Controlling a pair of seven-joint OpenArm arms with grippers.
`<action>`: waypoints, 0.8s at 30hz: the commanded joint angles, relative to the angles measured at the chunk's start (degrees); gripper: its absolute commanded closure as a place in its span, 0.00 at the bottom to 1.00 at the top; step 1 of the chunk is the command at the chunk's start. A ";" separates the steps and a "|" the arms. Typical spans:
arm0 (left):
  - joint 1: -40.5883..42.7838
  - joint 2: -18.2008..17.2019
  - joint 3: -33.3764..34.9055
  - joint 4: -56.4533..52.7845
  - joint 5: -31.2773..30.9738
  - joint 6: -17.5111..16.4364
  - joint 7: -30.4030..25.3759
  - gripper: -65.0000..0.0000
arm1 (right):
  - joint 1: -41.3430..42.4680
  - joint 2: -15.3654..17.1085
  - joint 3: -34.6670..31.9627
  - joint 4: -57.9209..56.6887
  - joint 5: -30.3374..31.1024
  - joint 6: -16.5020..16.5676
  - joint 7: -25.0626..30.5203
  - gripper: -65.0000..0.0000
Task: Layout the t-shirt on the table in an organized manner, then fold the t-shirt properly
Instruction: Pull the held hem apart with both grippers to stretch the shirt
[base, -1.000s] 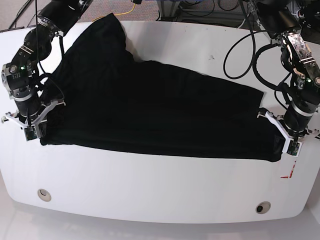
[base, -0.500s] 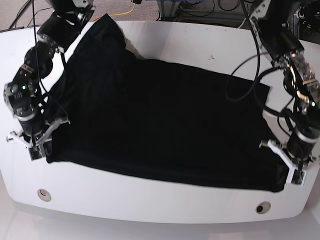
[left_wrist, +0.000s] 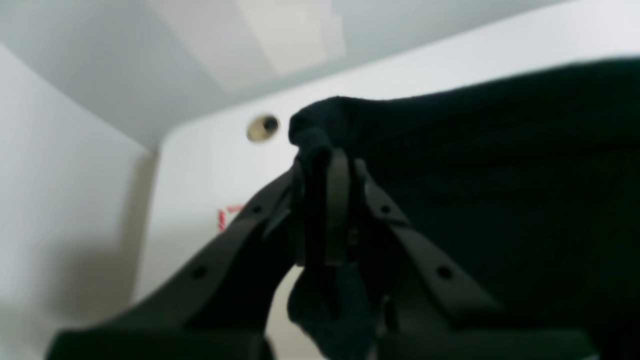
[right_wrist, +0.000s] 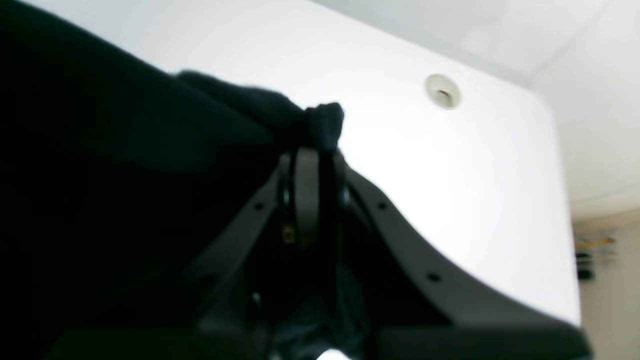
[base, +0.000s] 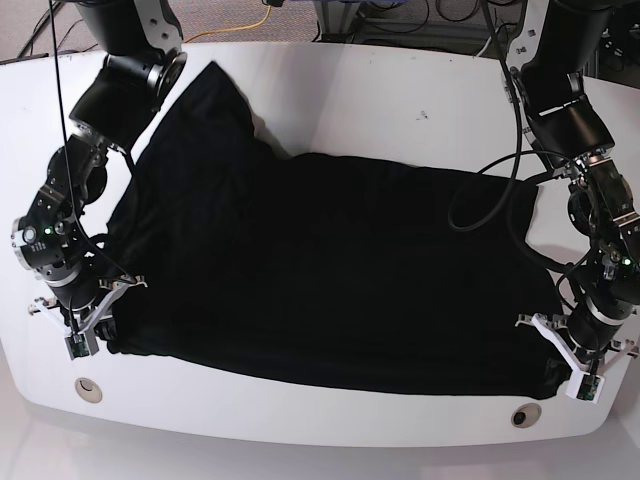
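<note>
The black t-shirt lies partly on the white tabletop, its lower hem held up in the air along the near edge, above the two small round holes. The left end effector is clamped on the hem corner near one hole, and the right end effector is clamped on the opposite corner just above the other hole.

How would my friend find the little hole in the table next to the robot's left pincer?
Start at the big white table and follow the black t-shirt to its near corner, pinched in the left pincer. Just beside it, near the table's front edge, sits a small round hole, darker than the paler hole across the table.
</note>
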 joint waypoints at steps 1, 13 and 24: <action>-2.53 -0.78 -0.29 -2.08 0.29 0.51 -2.40 0.99 | 2.01 1.01 0.13 -2.55 -0.28 -0.56 4.06 0.98; -5.00 -2.89 -0.11 -16.15 0.38 0.69 -9.78 0.72 | 6.93 1.18 -1.72 -16.26 -0.37 -0.56 11.79 0.45; -8.25 -4.83 -0.11 -21.51 3.10 0.77 -9.78 0.00 | 11.76 2.59 -6.91 -21.89 0.16 -0.95 15.05 0.00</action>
